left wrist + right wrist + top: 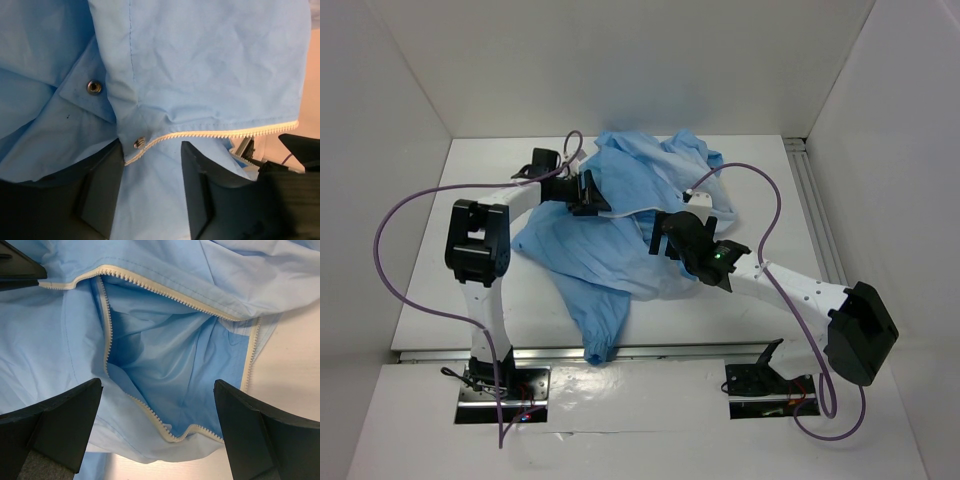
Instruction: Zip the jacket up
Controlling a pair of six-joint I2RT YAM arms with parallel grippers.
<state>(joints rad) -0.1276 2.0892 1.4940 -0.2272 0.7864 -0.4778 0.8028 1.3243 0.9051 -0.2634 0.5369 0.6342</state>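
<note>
Lying crumpled, the jacket runs diagonally near-left to far-right

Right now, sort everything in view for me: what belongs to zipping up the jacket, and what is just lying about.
Belongs to the job:
- jacket
- white zipper edging, unzipped
- left gripper, jaws apart at the zipper edge
- right gripper, open over the jacket's open front

Just there:
- purple cables
- table
- snap studs on the jacket

We see the light blue jacket lying crumpled in the middle, one sleeve reaching the near side, its white zipper undone.
</note>
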